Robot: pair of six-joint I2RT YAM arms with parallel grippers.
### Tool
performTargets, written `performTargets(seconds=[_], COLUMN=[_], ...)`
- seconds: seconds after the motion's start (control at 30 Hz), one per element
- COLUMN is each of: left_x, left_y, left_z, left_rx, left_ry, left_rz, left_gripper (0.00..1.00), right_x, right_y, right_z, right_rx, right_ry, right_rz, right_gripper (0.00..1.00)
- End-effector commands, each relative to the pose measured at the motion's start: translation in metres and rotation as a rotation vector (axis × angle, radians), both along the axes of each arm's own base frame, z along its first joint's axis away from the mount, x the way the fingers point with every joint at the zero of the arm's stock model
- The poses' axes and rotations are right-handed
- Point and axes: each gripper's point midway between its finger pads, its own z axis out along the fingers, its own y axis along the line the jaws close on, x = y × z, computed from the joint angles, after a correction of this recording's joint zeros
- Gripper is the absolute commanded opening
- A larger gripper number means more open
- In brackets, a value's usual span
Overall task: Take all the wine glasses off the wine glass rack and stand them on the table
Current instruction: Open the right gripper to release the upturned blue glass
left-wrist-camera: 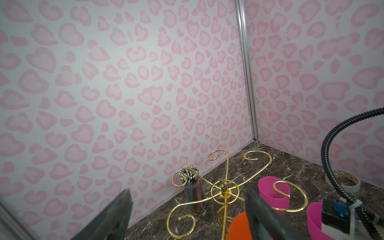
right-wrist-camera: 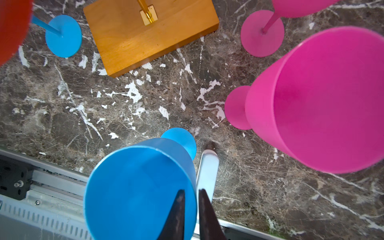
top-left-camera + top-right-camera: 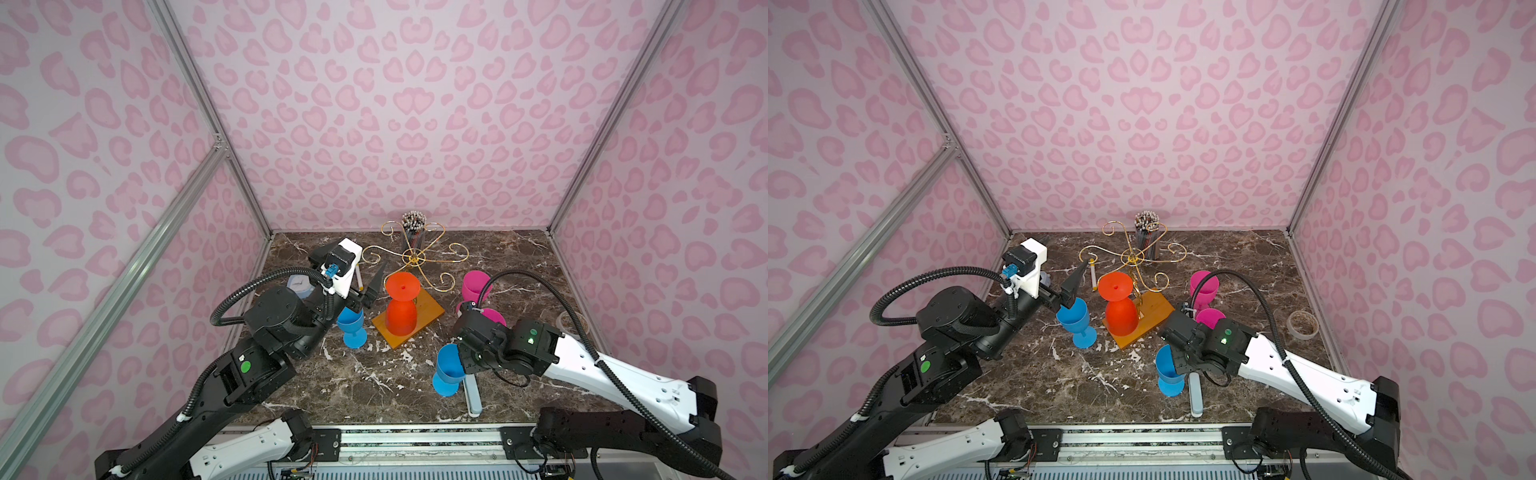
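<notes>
Marble | orange glass inverted on gold rack | left claw released | right claw unclear

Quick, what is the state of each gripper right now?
Left gripper: open, holding nothing.
Right gripper: almost closed astride the rim of the blue plastic wine glass; grip cannot be told.

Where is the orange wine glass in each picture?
In a top view: the orange wine glass is upside down, mid-table.
In a top view: same spot, mid-table.
Left wrist: cut off by the frame, under the gold scrolls.
Right wrist: blurred orange patch beside a blue foot.
Shared landmark: the wine glass rack, in every view.
</notes>
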Motion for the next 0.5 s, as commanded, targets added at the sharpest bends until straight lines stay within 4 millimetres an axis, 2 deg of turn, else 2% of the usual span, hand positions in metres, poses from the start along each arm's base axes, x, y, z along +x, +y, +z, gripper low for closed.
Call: performTargets(seconds=[0.0, 0.17, 0.47], left_x=[0.002, 0.004, 0.001], left_y=[0.001, 0.001, 0.007], left_z=[0.000, -0.005, -0.006], left_rx=[-0.011, -0.013, -0.029], left_ry=[-0.004, 0.010, 0.005], left_rz=[0.013, 0.019, 0.030], left_gripper=[0.87, 0.87, 0.87], right_x=[0.002, 0.004, 0.016], right_y=[0.003, -0.006, -0.035], right_z=[0.011, 0.035, 0.096], right_rx=[0.031, 0.054, 0.221], right_ry=[-0.026, -0.076, -0.233], right_rz=[0.012, 0.001, -0.100], right_gripper=[0.19, 0.20, 0.19])
